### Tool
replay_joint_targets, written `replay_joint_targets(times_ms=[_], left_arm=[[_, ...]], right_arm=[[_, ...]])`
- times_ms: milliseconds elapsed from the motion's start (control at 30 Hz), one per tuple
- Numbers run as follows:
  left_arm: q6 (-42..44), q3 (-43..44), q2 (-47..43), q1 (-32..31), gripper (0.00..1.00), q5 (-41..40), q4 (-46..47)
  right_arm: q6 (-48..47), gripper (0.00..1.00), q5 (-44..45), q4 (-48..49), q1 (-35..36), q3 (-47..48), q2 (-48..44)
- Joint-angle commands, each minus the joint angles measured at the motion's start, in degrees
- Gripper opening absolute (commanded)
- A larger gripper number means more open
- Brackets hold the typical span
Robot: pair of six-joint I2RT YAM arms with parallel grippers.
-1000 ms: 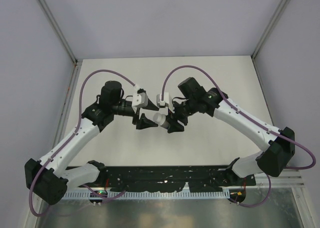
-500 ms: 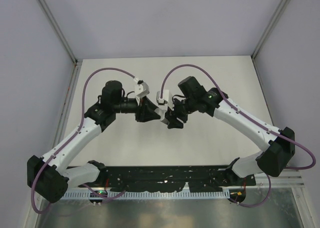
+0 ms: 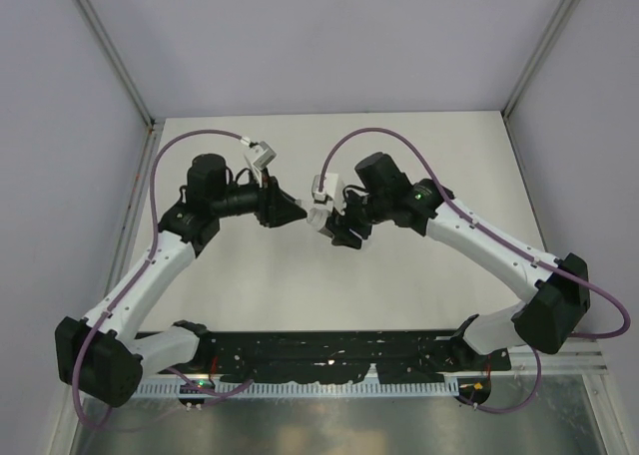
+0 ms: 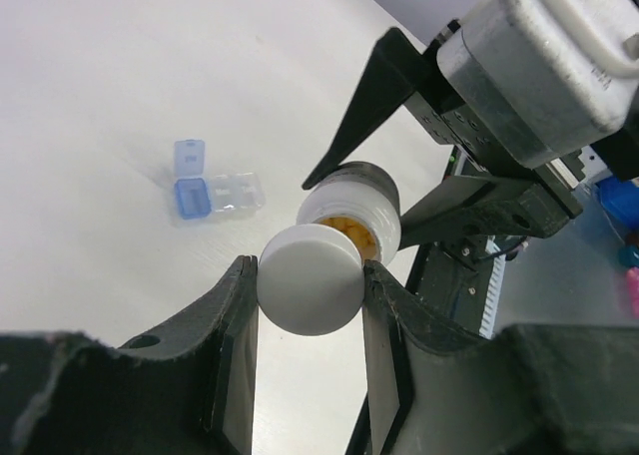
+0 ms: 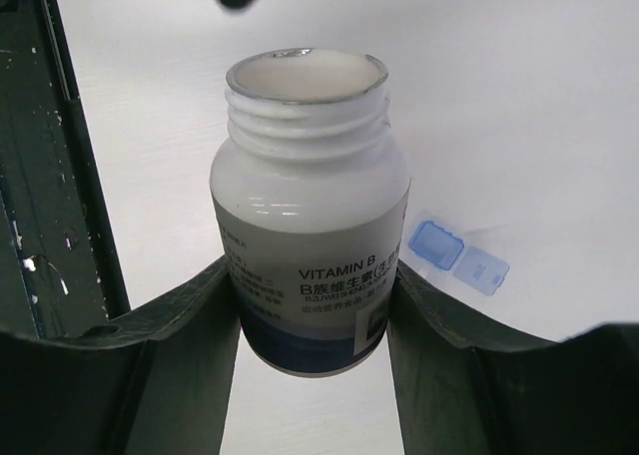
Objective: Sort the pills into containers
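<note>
1. Here's the left gripper (image 4: 310, 275), jaws drawn in narrow and clamped on the white cap (image 4: 308, 293), 1 finger on each side of the round disc.
2. The cap is off and clear of the bottle (image 4: 351, 198), just in front of its mouth in the left wrist view, not touching the threads.
3. Over to the right gripper (image 5: 312, 275): both fingers press the lower half of the bottle, a firm hold, with the bottle upright in its own camera.
4. The neck is open, white threads bare, and the label reads "VITAMIN B" above a dark blue band.
5. Look down the mouth from the left wrist camera and there they are: yellow-orange pills (image 4: 344, 231) inside.
6. From above, the 2 grippers meet over the middle of the table (image 3: 399, 285), well off its surface, left gripper (image 3: 290, 208) tip to tip with the right gripper (image 3: 329, 227).
7. The second container, the small pill box, lies flat on the table, well apart from both grippers, its blue lid flipped open and still hinged on.
8. The right wrist camera catches that pill box too, beyond the bottle on the pale tabletop.
</note>
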Motion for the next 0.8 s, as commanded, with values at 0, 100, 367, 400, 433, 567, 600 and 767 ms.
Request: replay_joint_targets(times_ms=[0,100,367,400,433,567,600,767], left_arm=[[0.2,3.1,-1.3,2.2,0.07,1.1,-0.7],[-2.5,2.7,-0.8,2.2,0.05,2.7,0.8],[5.6,3.4,0.4,2.2,0.04,-10.4,-5.4],[7.3,3.1,0.5,2.2,0.05,-13.9,-6.1],[8.4,2.7,0.8,2.2,0.07,-16.9,-6.6],[10.9,2.2,3.1,2.2,0.12,-27.1,-9.4],[10.8,2.0,4.3,2.2,0.13,-28.7,-10.2],[10.0,1.0,10.8,2.2,0.18,-35.3,-11.3]], right_arm=[[0.6,0.06,0.9,-0.9,-0.1,-0.2,-2.4],[0.7,0.06,0.3,-0.9,-0.1,0.3,-1.8],[0.4,0.06,0.9,-1.1,-0.1,-0.8,-3.1],[0.0,0.06,1.1,-1.0,-0.1,-1.0,-3.3],[0.1,0.06,1.1,-1.0,-0.2,-1.2,-3.7],[-0.6,0.06,0.9,-0.9,-0.2,-2.1,-5.0],[-0.8,0.06,0.9,-0.8,-0.2,-2.6,-5.2],[-1.1,0.06,1.1,0.4,-1.1,-5.2,-6.8]])
